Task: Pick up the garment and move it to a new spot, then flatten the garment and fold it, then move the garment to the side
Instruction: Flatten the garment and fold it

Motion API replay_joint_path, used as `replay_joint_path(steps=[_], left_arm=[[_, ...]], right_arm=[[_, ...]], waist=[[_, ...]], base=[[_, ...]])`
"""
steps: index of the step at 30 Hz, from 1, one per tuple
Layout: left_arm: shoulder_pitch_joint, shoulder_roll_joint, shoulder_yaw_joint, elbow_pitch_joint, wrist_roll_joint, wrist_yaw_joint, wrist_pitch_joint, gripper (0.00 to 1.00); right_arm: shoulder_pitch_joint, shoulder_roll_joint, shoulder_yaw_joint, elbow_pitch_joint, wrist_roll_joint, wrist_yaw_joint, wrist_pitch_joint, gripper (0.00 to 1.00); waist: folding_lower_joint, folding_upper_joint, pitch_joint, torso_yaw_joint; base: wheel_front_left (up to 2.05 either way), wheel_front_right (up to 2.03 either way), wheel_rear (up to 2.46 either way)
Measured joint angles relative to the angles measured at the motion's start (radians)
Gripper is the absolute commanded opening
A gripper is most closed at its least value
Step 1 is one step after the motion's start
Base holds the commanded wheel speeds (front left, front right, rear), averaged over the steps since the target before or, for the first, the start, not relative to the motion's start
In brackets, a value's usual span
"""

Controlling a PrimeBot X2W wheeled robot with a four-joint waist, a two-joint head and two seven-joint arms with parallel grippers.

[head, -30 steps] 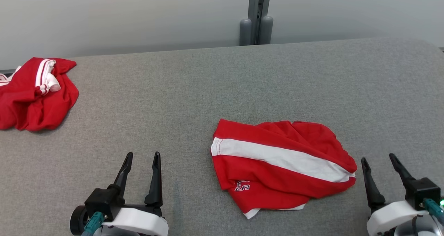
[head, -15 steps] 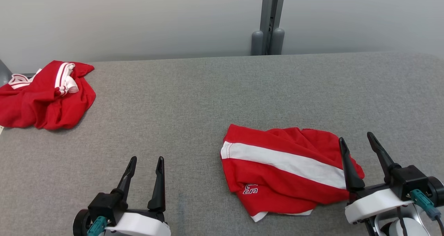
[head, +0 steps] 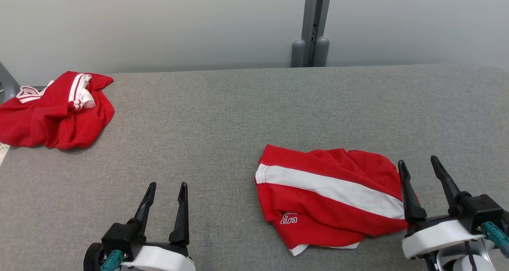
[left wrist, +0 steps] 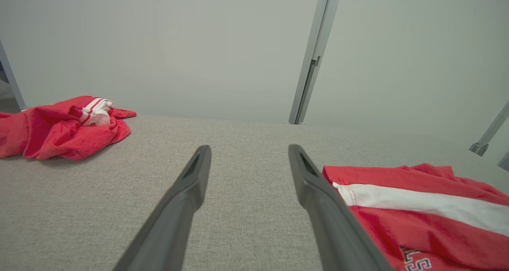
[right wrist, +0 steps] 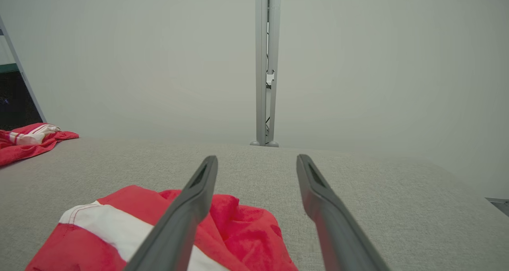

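grey fabric table (head: 222, 116), pale wall (head: 159, 24)

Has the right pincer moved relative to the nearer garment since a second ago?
Yes. Judged against the nearer garment, the right pincer has shifted left: its inner finger now overlaps the garment's right edge.

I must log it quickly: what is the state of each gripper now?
Left gripper: open, holding nothing.
Right gripper: open, holding nothing, at the red garment's edge.
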Motion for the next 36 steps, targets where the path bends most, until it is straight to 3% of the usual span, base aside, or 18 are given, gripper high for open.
replay_joint_path(steps=[6, 11, 16, 25, 36], left_arm=[[-0.039, 0.002, -0.052, 0.054, 0.018, -0.048, 0.022, 1.0], [-0.152, 0.002, -0.15, 0.117, -0.005, -0.134, 0.188, 1.0], [-0.24, 0.0, -0.223, 0.17, -0.077, -0.157, 0.35, 1.0], [-0.387, 0.0, -0.311, 0.276, -0.268, -0.114, 0.478, 1.0], [-0.486, 0.0, -0.367, 0.44, -0.435, -0.03, 0.488, 1.0]], right_arm=[[0.0, 0.0, -0.008, -0.001, 0.001, 0.0, -0.002, 1.0], [-0.002, 0.0, -0.016, -0.001, 0.0, 0.0, -0.007, 1.0], [-0.007, 0.001, -0.016, 0.0, 0.0, 0.0, -0.007, 1.0], [-0.028, 0.001, -0.008, 0.001, -0.002, 0.0, -0.008, 1.0], [-0.055, 0.001, -0.001, 0.009, -0.004, 0.0, -0.009, 1.0]], waist=[[0.0, 0.0, 0.006, -0.004], [0.0, 0.0, 0.015, -0.007], [0.0, -0.0001, 0.028, -0.018], [0.0, 0.0, 0.06, -0.057], [0.0, 0.0, 0.102, -0.111]], base=[[0.0, 0.0, 0.0], [0.0, 0.0, 0.0], [0.0, 0.0, 0.0], [0.0, 0.0, 0.0], [0.0, 0.0, 0.0]])
